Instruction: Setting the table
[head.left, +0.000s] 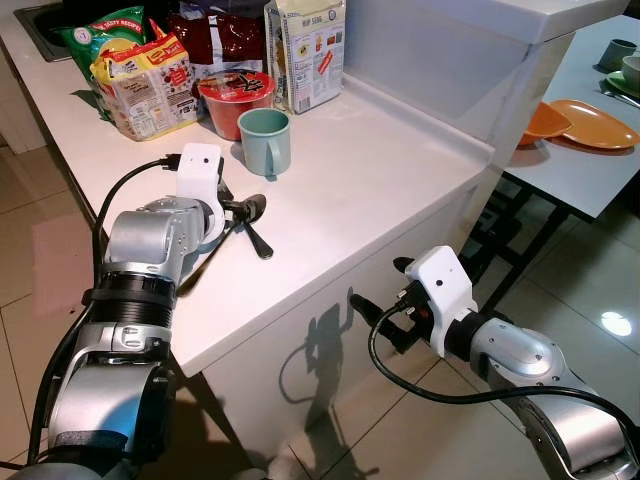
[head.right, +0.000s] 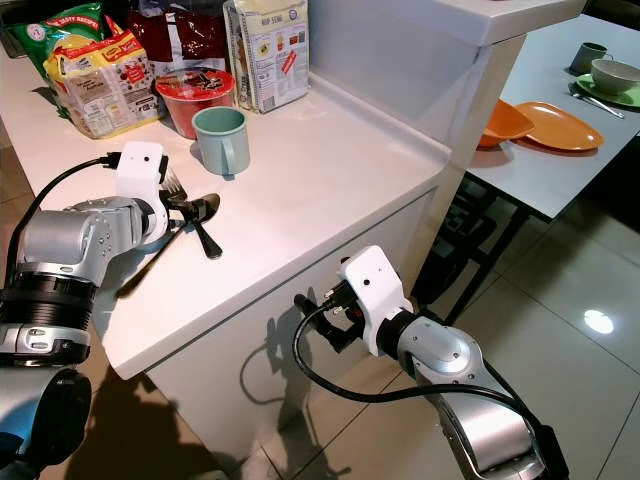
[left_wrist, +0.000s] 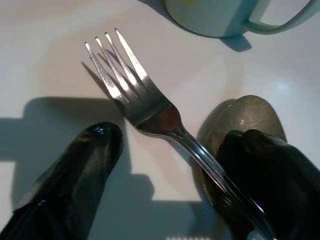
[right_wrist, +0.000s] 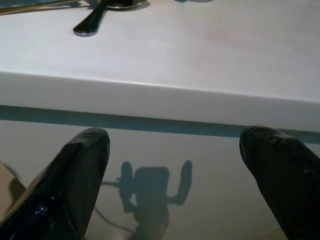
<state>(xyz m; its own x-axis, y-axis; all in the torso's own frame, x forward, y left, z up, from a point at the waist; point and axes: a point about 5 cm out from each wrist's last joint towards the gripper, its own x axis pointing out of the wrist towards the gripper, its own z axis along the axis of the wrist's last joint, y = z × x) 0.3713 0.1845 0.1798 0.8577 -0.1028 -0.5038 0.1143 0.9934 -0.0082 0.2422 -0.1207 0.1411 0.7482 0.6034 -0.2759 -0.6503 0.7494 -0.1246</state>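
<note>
White counter (head.left: 380, 180) with fork (left_wrist: 135, 95), spoon (head.right: 205, 225); tiled floor (head.left: 560, 280) beyond.

- The left gripper (head.right: 180, 205) sits low over the white tabletop (head.right: 320, 170), at a fork (head.right: 172, 184) and a dark spoon (head.right: 203, 222) lying together.
- A pale green mug (head.right: 222, 139) stands just beyond them, with a red bowl (head.right: 187, 98) and food packets (head.right: 100, 80) farther back.
- The right gripper (head.right: 318, 318) hangs below the tabletop's near edge, fingers apart.
- Far right, orange plates (head.right: 545, 125) rest on a second table (head.right: 560, 180).
</note>
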